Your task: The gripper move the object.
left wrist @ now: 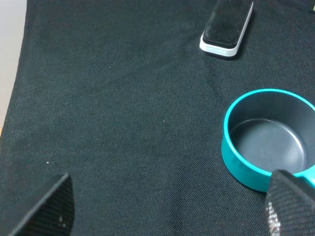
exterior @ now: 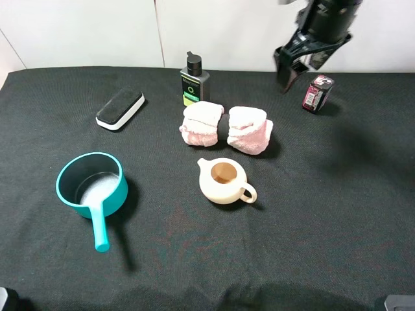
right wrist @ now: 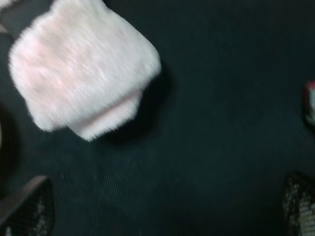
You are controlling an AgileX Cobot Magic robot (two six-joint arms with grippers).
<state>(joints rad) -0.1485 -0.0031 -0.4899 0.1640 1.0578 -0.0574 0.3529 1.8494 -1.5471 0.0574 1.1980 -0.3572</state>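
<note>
two pink towel bundles (exterior: 225, 127), one teapot (exterior: 224, 181), one teal saucepan (exterior: 91, 188), one eraser (exterior: 120, 108), one bottle (exterior: 194, 80), one small can (exterior: 317, 93)

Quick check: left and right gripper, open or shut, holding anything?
Left gripper: open, fingers spread wide over bare cloth, holding nothing.
Right gripper: open and empty, raised above the table, off the pink towel bundles.

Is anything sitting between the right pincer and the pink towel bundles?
Nothing visible does. The right pincer hangs open above the table's far right, and the pink towel bundles lie below and to its left over bare black cloth. The small red can stands off to the other side.
</note>
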